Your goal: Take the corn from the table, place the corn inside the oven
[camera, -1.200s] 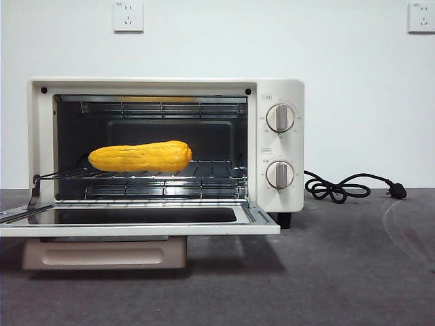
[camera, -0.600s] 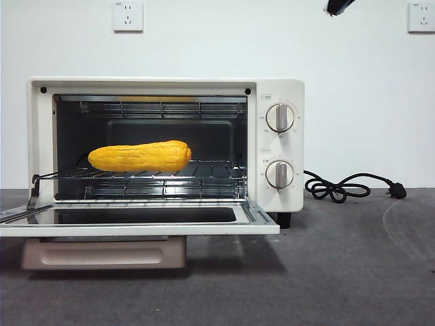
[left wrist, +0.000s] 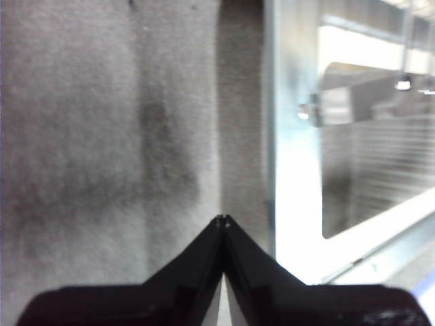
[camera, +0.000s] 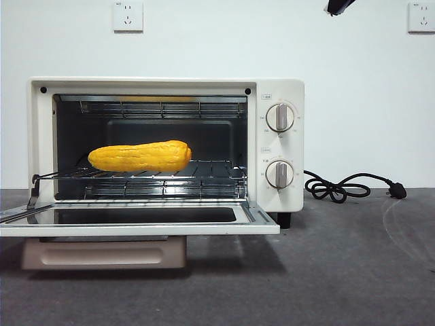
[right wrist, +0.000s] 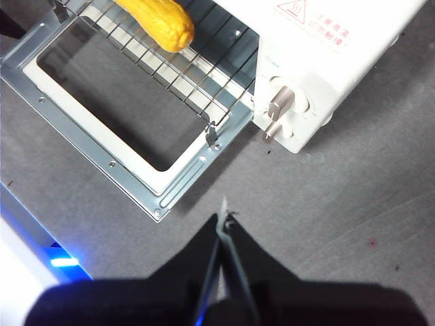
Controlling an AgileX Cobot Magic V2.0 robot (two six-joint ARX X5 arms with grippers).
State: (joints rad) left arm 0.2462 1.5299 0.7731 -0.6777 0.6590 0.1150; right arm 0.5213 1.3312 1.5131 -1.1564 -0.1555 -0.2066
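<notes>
The yellow corn (camera: 141,156) lies on the wire rack inside the cream-white oven (camera: 275,92), whose glass door (camera: 136,219) hangs open and flat. The right wrist view also shows the corn (right wrist: 158,22) on the rack, seen from above. My right gripper (right wrist: 223,221) hovers shut and empty high over the table in front of the oven's knob side; its black tip (camera: 338,6) shows at the top of the front view. My left gripper (left wrist: 222,221) is shut and empty above the grey table, beside the open door's edge (left wrist: 293,204).
A black power cord (camera: 346,187) with its plug lies on the table (camera: 340,272) right of the oven. Two wall sockets (camera: 128,16) sit on the white wall behind. The oven's two knobs (camera: 280,117) face forward.
One second ago no arm showed in the front view; a black gripper tip has since appeared at the top right and stays there. The corn and oven have not moved.
</notes>
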